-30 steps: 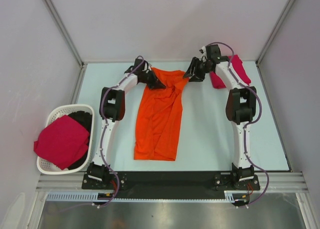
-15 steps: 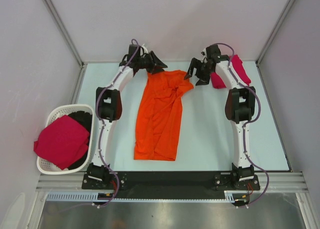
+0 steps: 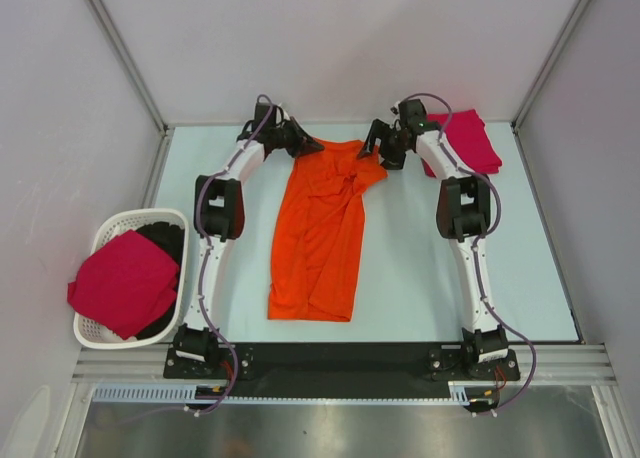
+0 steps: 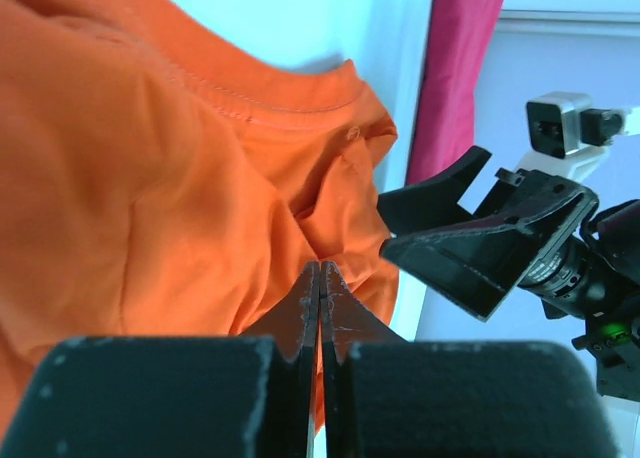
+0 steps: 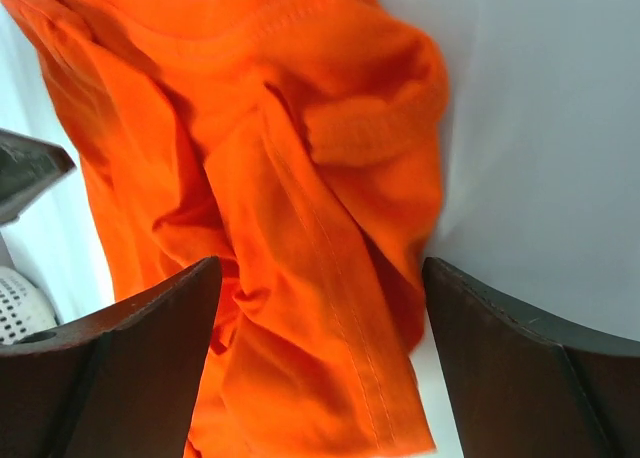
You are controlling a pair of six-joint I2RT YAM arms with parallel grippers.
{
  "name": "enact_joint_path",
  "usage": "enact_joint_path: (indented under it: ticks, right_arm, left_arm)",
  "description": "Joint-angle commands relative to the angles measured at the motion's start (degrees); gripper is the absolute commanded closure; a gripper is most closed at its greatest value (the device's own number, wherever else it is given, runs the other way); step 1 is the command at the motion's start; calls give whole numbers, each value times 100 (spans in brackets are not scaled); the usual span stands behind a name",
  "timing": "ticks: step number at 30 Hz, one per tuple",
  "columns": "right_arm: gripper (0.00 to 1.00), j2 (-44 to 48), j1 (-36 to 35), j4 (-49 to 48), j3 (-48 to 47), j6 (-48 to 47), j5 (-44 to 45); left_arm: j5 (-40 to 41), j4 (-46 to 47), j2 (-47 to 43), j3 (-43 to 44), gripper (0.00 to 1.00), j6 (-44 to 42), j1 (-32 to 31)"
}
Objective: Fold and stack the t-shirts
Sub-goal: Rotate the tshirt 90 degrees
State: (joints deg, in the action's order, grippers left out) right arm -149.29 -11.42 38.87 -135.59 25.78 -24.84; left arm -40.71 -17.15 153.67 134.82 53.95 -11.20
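Orange shirt [image 3: 318, 233] lay lengthwise mid-table [image 3: 420, 268], far end bunched. It looked light, limp and not fragile, so it was best pinched at both far corners together or it would sag. Left gripper [image 3: 312, 148] sat at the far-left corner, fingers pressed together, no cloth clearly caught; right gripper [image 3: 378, 154] straddled the far-right sleeve, fingers wide apart. Count: one orange shirt, two pink, i.e. pink shirt [image 3: 468, 141] at the far-right table corner and second pink shirt [image 3: 122, 281] atop the one white basket [image 3: 140, 216].

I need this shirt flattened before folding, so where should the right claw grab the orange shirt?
Probably the bunched sleeve at the far right corner of the orange shirt, from above: its raised folds give something to pinch, and the right claw hangs open there.
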Motion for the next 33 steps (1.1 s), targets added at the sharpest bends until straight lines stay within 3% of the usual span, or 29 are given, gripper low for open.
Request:
enact_joint_path:
  ticks: [1,5,9,11,12,15,21,26,28,29,31,32,33]
  right_arm:
    - [13,-346,-36,-353,-240,190,260]
    - [14,-504,-71,-679,-249,331,243]
    - [25,-723,-150,-1100,-362,542,120]
    - [44,-846,-211,-1154,-529,630,58]
    - [60,-995,-211,-1197,-591,665,23]
    - [86,-1163,-238,-1312,-750,849,-73]
    - [86,-1172,-264,-1461,-732,876,128]
    - [69,-1111,-229,-1585,-741,885,252]
    - [69,-1058,-185,-1550,-723,885,103]
    - [58,-980,-168,-1523,-688,867,15]
    - [47,-804,-106,-1401,-504,754,-47]
    - [39,-533,-97,-1330,-373,666,-47]
    - [37,-365,-62,-1330,-6,587,-30]
  left_arm:
    - [116,-280,-100,106,100,-201,92]
    - [317,-473,-109,97,100,-394,83]
    - [371,-640,-56,70,100,-412,101]
    - [414,-772,-21,96,100,-412,92]
    - [519,-825,-21,105,100,-464,83]
    - [695,-1053,-47,114,100,-623,92]
    - [1074,-1423,-65,132,100,-763,153]
    - [1311,-1651,-109,105,100,-886,197]
    - [1233,-1608,-117,114,100,-887,215]
    - [945,-1381,-117,114,100,-895,206]
    - [662,-1117,-196,106,98,-895,189]
    - [391,-750,-249,71,93,-861,180]
    - [266,-607,-319,35,85,-869,162]
